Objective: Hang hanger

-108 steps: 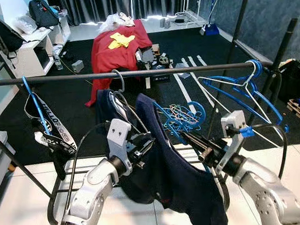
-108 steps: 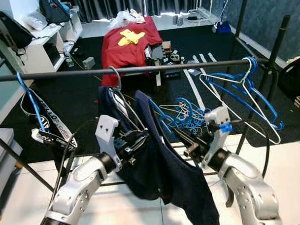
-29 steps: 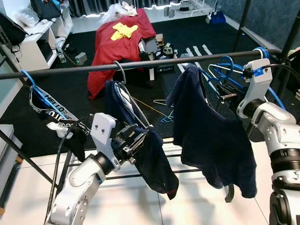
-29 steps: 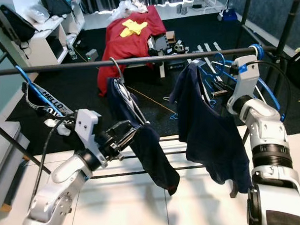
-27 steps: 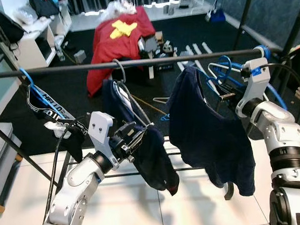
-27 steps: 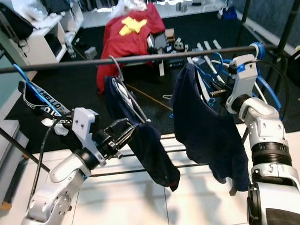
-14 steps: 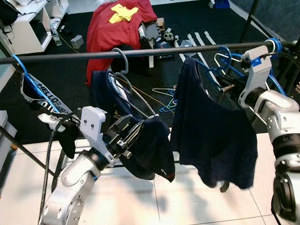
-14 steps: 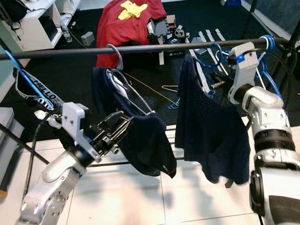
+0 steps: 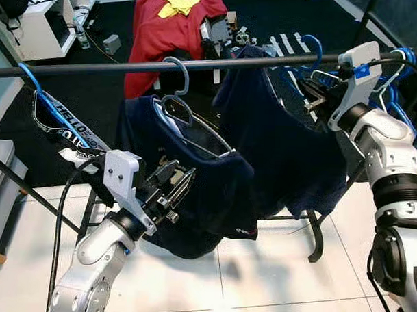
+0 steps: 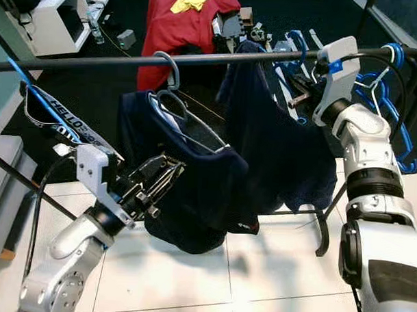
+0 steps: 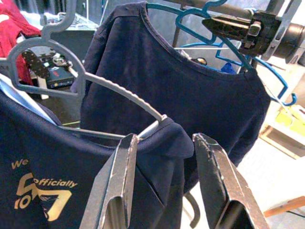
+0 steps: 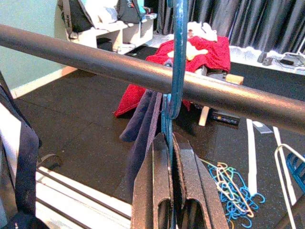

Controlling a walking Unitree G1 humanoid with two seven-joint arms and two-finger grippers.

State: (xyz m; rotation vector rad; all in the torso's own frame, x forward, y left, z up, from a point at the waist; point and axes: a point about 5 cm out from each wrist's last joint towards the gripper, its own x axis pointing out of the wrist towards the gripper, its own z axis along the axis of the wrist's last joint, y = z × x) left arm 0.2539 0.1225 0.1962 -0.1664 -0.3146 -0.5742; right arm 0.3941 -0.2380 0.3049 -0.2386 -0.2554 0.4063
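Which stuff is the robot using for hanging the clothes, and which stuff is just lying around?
For the job:
- right claw, shut on the blue hanger
- navy shirt on that hanger
- black rail
- left claw, open beside the grey hanger

Just lying about:
- red cloth
- blue hangers on the floor
- lanyard

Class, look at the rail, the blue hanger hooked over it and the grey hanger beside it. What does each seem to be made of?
Rail: probably metal tubing, dark with a soft sheen.
Blue hanger: thin, glossy; looks like coated wire or plastic.
Grey hanger: likely moulded plastic, matt, with ribbed shoulders.
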